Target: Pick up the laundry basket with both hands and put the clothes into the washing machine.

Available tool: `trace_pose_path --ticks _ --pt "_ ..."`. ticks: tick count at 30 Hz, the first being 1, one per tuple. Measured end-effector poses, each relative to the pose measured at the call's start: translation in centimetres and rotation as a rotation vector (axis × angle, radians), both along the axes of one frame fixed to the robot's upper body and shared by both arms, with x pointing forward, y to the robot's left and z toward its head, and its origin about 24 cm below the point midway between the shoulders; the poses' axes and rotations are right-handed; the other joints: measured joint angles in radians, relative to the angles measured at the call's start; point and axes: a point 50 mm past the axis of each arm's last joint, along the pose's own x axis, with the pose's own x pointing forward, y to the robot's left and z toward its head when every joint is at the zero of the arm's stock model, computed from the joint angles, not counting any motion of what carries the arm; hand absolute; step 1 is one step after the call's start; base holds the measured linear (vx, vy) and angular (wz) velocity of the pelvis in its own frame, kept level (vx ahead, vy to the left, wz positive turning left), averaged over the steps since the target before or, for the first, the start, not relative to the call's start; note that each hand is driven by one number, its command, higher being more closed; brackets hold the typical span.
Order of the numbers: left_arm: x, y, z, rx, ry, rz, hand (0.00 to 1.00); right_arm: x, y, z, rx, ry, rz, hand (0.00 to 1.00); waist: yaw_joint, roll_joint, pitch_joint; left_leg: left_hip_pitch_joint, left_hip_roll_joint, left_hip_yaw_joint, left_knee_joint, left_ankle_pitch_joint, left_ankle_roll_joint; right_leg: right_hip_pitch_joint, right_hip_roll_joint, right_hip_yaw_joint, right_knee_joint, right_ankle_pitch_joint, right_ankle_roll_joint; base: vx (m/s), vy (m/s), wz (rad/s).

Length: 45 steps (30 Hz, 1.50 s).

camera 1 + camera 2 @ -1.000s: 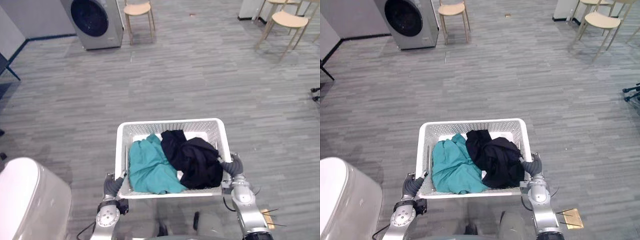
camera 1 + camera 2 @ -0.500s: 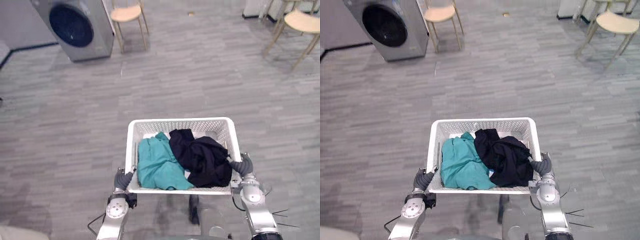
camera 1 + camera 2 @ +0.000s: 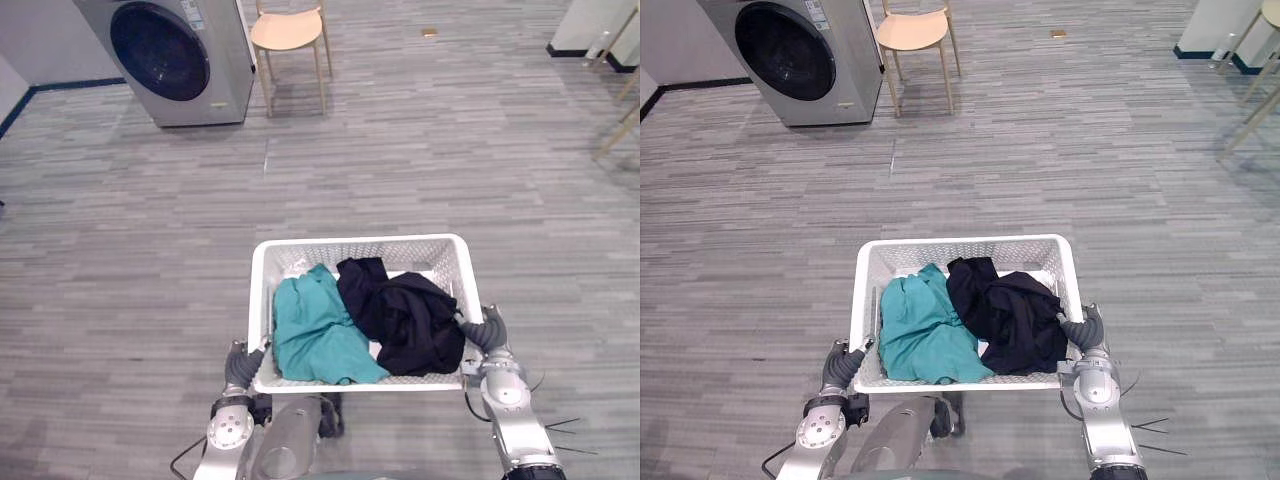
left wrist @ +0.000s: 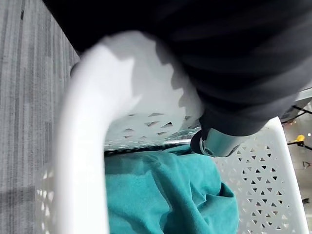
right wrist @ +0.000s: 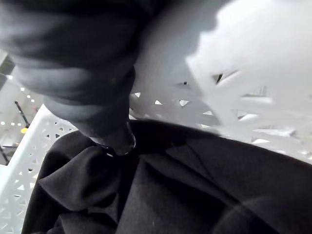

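Note:
A white perforated laundry basket [image 3: 355, 244] hangs level in front of me, held off the grey floor between both hands. My left hand [image 3: 240, 365] grips its left near corner, and the left wrist view shows a finger [image 4: 217, 144] hooked over the rim [image 4: 83, 146]. My right hand [image 3: 483, 330] grips the right side, with a finger [image 5: 117, 141] curled inside the wall [image 5: 234, 63]. Inside lie a teal garment [image 3: 315, 330] on the left and a black garment [image 3: 405, 315] on the right. The grey washing machine [image 3: 175, 55] stands far ahead on the left, its round dark door closed.
A wooden chair [image 3: 290, 35] stands just right of the washing machine. Another chair's legs [image 3: 625, 100] and a white piece of furniture [image 3: 590, 25] show at the far right. Grey plank floor [image 3: 400, 150] stretches between me and the machine.
The camera has shifted: the washing machine and the chair now sit larger, and the white object at lower left has left the picture. The basket stays in both hands.

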Motion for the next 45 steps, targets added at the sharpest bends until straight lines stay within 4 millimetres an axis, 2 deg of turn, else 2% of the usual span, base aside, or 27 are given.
trace_pose_path --ticks 2,4,6,8,9,11,12,13,14,15,17,19,21,24,25,26,27,29,31,32,33,35,38,41,42,44,45 --pt "0.2 0.7 0.2 0.036 -0.009 -0.014 1.0 0.1 0.6 -0.1 0.02 -0.006 0.002 1.0 -0.035 0.015 -0.004 0.159 -0.001 -0.065 -0.127 -0.001 -0.003 -0.155 0.038 -0.102 -0.037 -0.071 -0.108 0.63 0.111 0.43" --pt "0.9 0.7 0.5 0.051 -0.025 -0.036 1.0 0.1 0.4 0.1 0.016 -0.014 0.001 1.0 -0.049 0.016 -0.002 0.237 0.011 -0.091 -0.184 -0.017 -0.031 -0.271 0.089 -0.135 -0.257 -0.094 -0.116 0.74 0.012 0.43" --pt "1.1 0.6 0.2 0.053 -0.01 -0.045 1.0 -0.1 0.3 0.0 0.017 -0.009 -0.008 1.0 -0.077 0.011 0.004 0.337 0.019 -0.119 -0.221 -0.049 -0.088 -0.319 0.143 -0.123 -0.686 0.023 -0.089 0.66 -0.05 0.61" --pt "0.8 0.5 -0.2 0.059 0.008 -0.057 1.0 -0.8 0.2 -0.3 0.015 0.007 -0.014 1.0 -0.086 -0.018 -0.009 0.435 0.0 -0.144 -0.26 -0.085 -0.14 -0.341 0.155 -0.096 -0.928 0.141 -0.082 0.69 -0.114 0.62" --pt "0.4 0.3 -0.6 0.062 0.028 -0.074 1.0 -1.4 0.0 -0.6 0.011 0.027 -0.018 1.0 -0.093 -0.022 -0.021 0.484 0.007 -0.175 -0.237 -0.127 -0.155 -0.354 0.165 -0.067 -0.902 0.243 -0.156 0.97 -0.193 0.68" --pt "0.1 -0.4 -0.9 0.035 0.043 -0.07 1.0 -1.7 -0.6 -0.8 -0.01 0.053 -0.02 1.0 -0.093 0.024 -0.051 0.454 0.062 -0.186 -0.094 -0.141 -0.153 -0.395 0.186 -0.08 -0.751 0.305 -0.184 0.89 -0.228 0.36" --pt "0.2 -0.8 -1.0 0.025 0.04 -0.069 1.0 -1.7 -0.8 -0.7 -0.017 0.052 -0.026 1.0 -0.09 0.067 -0.048 0.363 0.122 -0.18 0.134 -0.121 -0.181 -0.382 0.208 -0.109 -0.691 0.224 -0.2 0.63 -0.192 0.17" --pt "0.3 -0.9 -0.9 0.02 0.036 -0.066 1.0 -1.6 -0.9 -0.6 -0.018 0.049 -0.026 1.0 -0.091 0.082 -0.039 0.305 0.153 -0.168 0.289 -0.066 -0.205 -0.359 0.225 -0.121 -0.672 0.189 -0.202 0.88 -0.268 0.15" --pt "0.1 -0.8 -1.0 0.009 0.042 -0.044 1.0 -1.6 -0.6 -0.5 -0.017 0.051 -0.018 1.0 -0.08 0.088 -0.023 0.198 0.218 -0.141 0.556 0.217 -0.216 -0.286 0.252 -0.129 -0.648 0.117 -0.216 0.71 -0.221 0.08" --pt "-0.4 -0.7 -1.3 0.005 0.057 -0.033 1.0 -2.0 -0.5 -0.2 -0.014 0.042 -0.02 1.0 -0.061 0.09 -0.021 0.097 0.295 -0.136 0.796 0.235 -0.215 -0.196 0.273 -0.144 -0.648 0.055 -0.23 0.85 -0.256 0.01" --pt "-0.5 -0.7 -1.0 0.005 0.046 -0.033 1.0 -2.1 -0.4 1.1 -0.02 -0.018 -0.025 1.0 -0.037 0.068 -0.006 -0.046 0.335 -0.115 0.966 0.136 -0.162 -0.066 0.276 -0.146 -0.676 -0.009 -0.241 0.62 -0.167 0.04" --pt "-0.3 -0.7 -0.6 0.003 0.025 -0.034 1.0 -1.6 -0.3 2.2 -0.027 -0.067 -0.023 1.0 -0.019 0.046 0.002 -0.17 0.334 -0.077 0.886 0.05 -0.128 0.052 0.274 -0.132 -0.763 -0.031 -0.233 0.65 -0.095 -0.02" --pt "0.0 -0.8 -0.1 0.0 -0.001 -0.04 1.0 -1.4 -0.6 2.5 -0.033 -0.088 -0.031 1.0 -0.003 0.035 0.001 -0.237 0.283 -0.056 0.601 0.008 -0.134 0.148 0.26 -0.128 -0.855 -0.04 -0.219 0.6 -0.002 -0.07" --pt "0.2 -1.2 0.0 -0.02 -0.008 -0.05 1.0 -0.7 -1.3 1.8 -0.032 -0.063 -0.036 1.0 0.005 0.046 -0.008 -0.241 0.187 -0.092 -0.005 0.095 -0.245 0.276 0.239 -0.101 -0.955 -0.074 -0.165 0.62 0.111 -0.27" --pt "0.1 -1.3 -0.1 -0.02 -0.002 -0.054 1.0 -0.8 -1.4 1.1 -0.028 -0.032 -0.044 1.0 0.021 0.047 -0.008 -0.228 0.18 -0.085 -0.054 0.211 -0.237 0.326 0.233 -0.073 -0.983 -0.099 -0.138 0.64 0.204 -0.58" --pt "0.1 -1.2 -0.2 -0.014 0.004 -0.055 1.0 -1.0 -1.4 0.6 -0.021 -0.01 -0.053 1.0 0.029 0.037 -0.017 -0.225 0.162 -0.06 -0.013 0.247 -0.188 0.35 0.214 -0.048 -0.988 -0.12 -0.117 0.93 0.309 -0.47" --pt "0.2 -1.2 -0.1 -0.007 0.004 -0.056 1.0 -1.3 -1.4 0.2 -0.012 0.006 -0.061 1.0 0.019 0.005 -0.031 -0.258 0.14 -0.04 0.086 0.165 -0.145 0.351 0.163 -0.032 -0.955 -0.129 -0.104 0.83 0.287 -0.26" --pt "0.1 -1.5 -0.2 -0.008 0.009 -0.07 1.0 -1.4 -1.6 -0.1 -0.012 0.02 -0.069 1.0 0.025 -0.006 -0.033 -0.25 0.128 -0.006 0.14 0.087 -0.13 0.281 0.127 0.012 -0.787 -0.133 -0.067 0.59 0.246 -0.29" --pt "0.0 -1.4 -0.6 -0.003 0.029 -0.077 1.0 -1.3 -1.7 -0.5 -0.009 0.041 -0.067 1.0 0.02 -0.026 -0.024 -0.178 0.098 0.021 0.152 0.003 -0.122 0.135 0.08 0.079 -0.412 -0.058 0.066 0.53 0.244 -0.37" --pt "-0.2 -1.0 -1.0 0.013 0.059 -0.081 1.0 -1.5 -1.4 -1.2 0.004 0.07 -0.066 1.0 0.008 -0.034 -0.022 -0.1 0.075 0.02 0.148 -0.038 -0.114 0.06 0.053 0.087 -0.165 -0.023 0.059 0.73 0.244 -0.16" --pt "-0.7 -0.6 -1.5 0.027 0.088 -0.076 1.0 -1.7 -0.9 -1.8 0.01 0.095 -0.057 1.0 -0.01 -0.032 -0.021 -0.008 0.066 0.02 0.126 -0.062 -0.11 0.004 0.041 0.054 -0.016 -0.05 -0.009 0.61 0.187 -0.1" --pt "-0.9 -0.1 -1.5 0.048 0.097 -0.075 1.0 -1.7 -0.4 -2.0 0.016 0.105 -0.037 1.0 -0.024 -0.014 -0.025 0.105 0.069 0.017 0.05 -0.086 -0.111 -0.091 0.059 -0.007 -0.005 -0.087 -0.09 0.55 0.127 -0.15" --pt "-0.2 0.3 -1.1 0.072 0.074 -0.083 1.0 -1.2 -0.1 -1.6 0.016 0.082 -0.022 1.0 -0.033 -0.002 -0.028 0.226 0.073 0.015 -0.064 -0.095 -0.129 -0.263 0.125 -0.085 -0.325 -0.097 -0.109 0.54 0.082 0.0" --pt "-0.5 0.3 -1.4 0.072 0.09 -0.085 1.0 -1.3 -0.2 -1.6 0.014 0.084 -0.019 1.0 -0.066 -0.007 -0.029 0.333 0.068 -0.013 -0.118 -0.1 -0.173 -0.277 0.191 -0.075 -0.85 0.098 -0.103 0.56 0.002 0.35" --pt "-0.5 0.3 -1.4 0.074 0.093 -0.086 1.0 -1.4 -0.2 -1.6 0.013 0.086 -0.017 1.0 -0.071 -0.011 -0.032 0.358 0.063 -0.024 -0.123 -0.106 -0.185 -0.278 0.193 -0.071 -0.904 0.138 -0.102 0.63 -0.059 0.54" --pt "-0.9 0.0 -2.1 0.061 0.124 -0.084 1.0 -1.9 -0.4 -1.8 0.009 0.105 -0.018 1.0 -0.086 -0.003 -0.059 0.398 0.077 -0.098 -0.05 -0.127 -0.216 -0.306 0.197 -0.046 -0.795 0.295 -0.169 0.7 -0.107 0.57" --pt "-0.9 -0.3 -2.4 0.048 0.132 -0.081 1.0 -2.0 -0.5 -1.8 0.005 0.108 -0.018 1.0 -0.084 0.019 -0.064 0.375 0.103 -0.114 0.016 -0.126 -0.215 -0.309 0.202 -0.065 -0.755 0.258 -0.168 0.85 -0.16 0.49"
